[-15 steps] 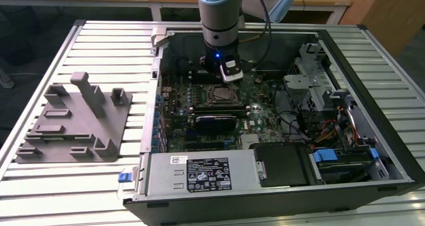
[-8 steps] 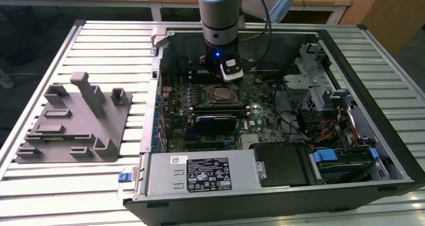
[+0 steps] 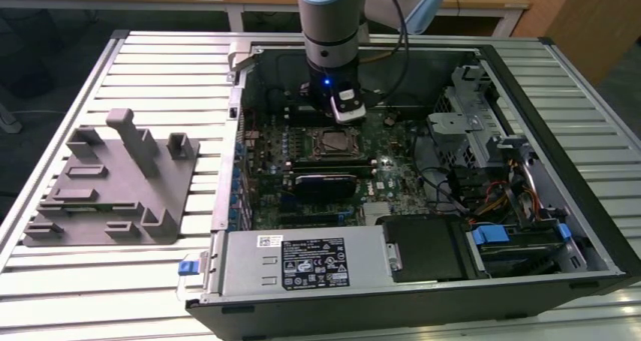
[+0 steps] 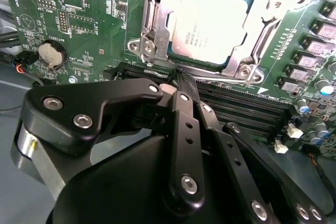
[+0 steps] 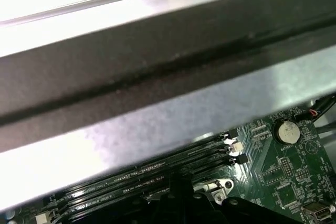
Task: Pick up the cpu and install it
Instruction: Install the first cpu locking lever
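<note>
1. In the exterior view, the gripper (image 3: 346, 116) hangs inside the open computer case (image 3: 561, 228), just beyond the cpu (image 3: 331, 142) seated in its socket.
2. In the second wrist view, the gripper (image 4: 181, 80) is pinched together and empty; the cpu (image 4: 210, 22) lies flat in its socket (image 4: 152, 30), apparently already placed.
3. In the first wrist view, the memory slots (image 5: 157, 174) lie beneath.

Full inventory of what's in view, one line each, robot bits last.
cpu: 1, silvery-grey, seated in the motherboard socket, nothing gripping it.
motherboard: 1, green, flat inside the open case.
computer case: 1, black, lying open on the table.
power supply: 1, silver with a black label, at the near end of the case.
coin cell: 1, silver, on the motherboard.
memory slots: several, black, beside the socket.
grey tray: 1, grey with upright posts, on the table at the exterior view's left of the case.
table: 1, white, slatted.
gripper: 1, black, fingertips together over the memory slots, just off the cpu socket.
arm: 1, pale blue and grey, reaching down into the case.
</note>
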### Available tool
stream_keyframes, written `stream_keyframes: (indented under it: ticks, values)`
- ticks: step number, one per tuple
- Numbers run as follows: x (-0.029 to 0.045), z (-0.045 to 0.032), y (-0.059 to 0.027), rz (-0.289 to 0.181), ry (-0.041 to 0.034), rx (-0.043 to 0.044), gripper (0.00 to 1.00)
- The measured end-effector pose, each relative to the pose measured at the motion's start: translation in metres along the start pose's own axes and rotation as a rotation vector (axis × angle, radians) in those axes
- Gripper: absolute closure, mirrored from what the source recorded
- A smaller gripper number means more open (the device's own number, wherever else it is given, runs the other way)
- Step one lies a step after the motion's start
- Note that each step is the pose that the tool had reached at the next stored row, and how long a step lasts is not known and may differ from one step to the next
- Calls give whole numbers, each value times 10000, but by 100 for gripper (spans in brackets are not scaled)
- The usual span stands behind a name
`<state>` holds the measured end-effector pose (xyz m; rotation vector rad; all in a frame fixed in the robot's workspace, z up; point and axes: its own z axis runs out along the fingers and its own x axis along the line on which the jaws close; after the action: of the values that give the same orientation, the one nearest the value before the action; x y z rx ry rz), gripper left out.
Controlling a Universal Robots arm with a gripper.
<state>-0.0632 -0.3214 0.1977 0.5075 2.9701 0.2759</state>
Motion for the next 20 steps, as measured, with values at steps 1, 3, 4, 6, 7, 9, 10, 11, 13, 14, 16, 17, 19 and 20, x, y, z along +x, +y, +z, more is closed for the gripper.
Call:
stream_keyframes:
  ticks: [1,3,4,6,7,9,10,11,13,14,16,17,19,20]
  values:
    - [1,1,0,29,-8,1,89]
    - [3,4,4,113,-25,7,89]
    - [5,5,7,161,-35,12,89]
    - [8,9,14,246,-52,19,89]
    - [9,11,18,282,-60,22,89]
    - [12,15,24,352,-75,27,89]
    - [12,15,24,379,-80,30,89]
    - [12,16,24,403,-84,33,89]
    - [12,18,24,435,-93,34,89]
    - [12,19,24,443,-97,36,89]
    - [11,21,24,453,-105,37,89]
    - [11,22,24,454,-110,39,89]
    - [10,27,23,450,-126,39,89]
    - [11,28,23,448,-136,42,89]
